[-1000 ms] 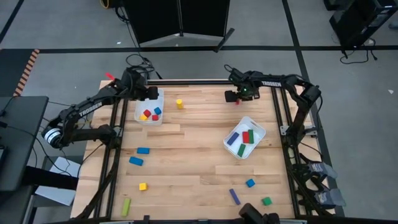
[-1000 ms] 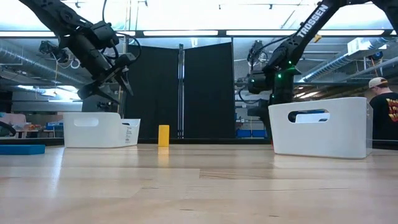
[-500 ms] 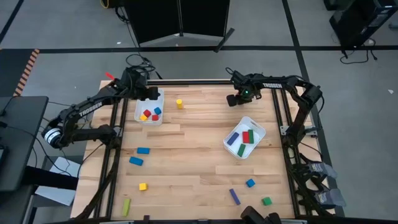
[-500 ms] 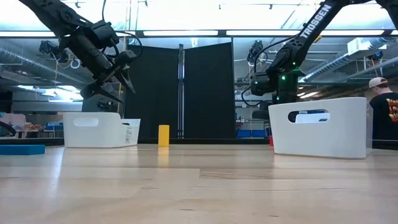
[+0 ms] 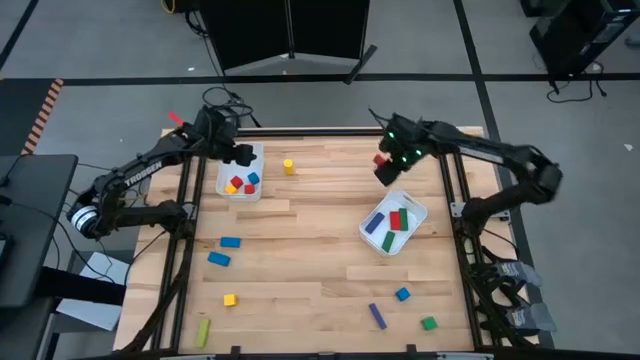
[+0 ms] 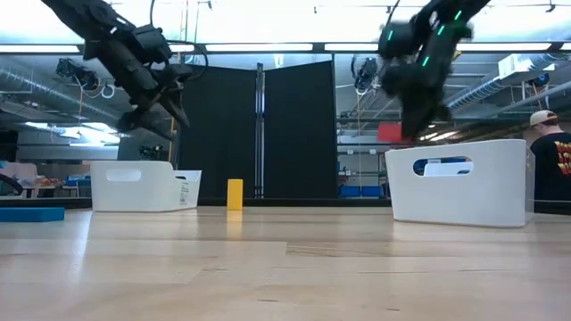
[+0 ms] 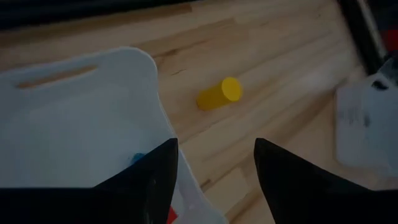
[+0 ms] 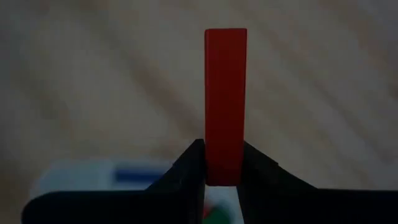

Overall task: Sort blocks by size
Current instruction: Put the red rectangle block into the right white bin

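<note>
I log: right gripper (image 8: pixel 222 163) pinching red bar (image 8: pixel 225 106) upright between fingers; left gripper (image 7: pixel 216 163) spread; TROSSEN lettering on left arm (image 5: pixel 140 174)

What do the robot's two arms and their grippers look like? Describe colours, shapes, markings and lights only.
Both arms are dark, slim and jointed. The left arm carries white TROSSEN lettering along one link and a small red part near its wrist. The right arm shows green lights near its wrist. The left gripper and the right gripper each end in two dark, tapering fingers.
</note>
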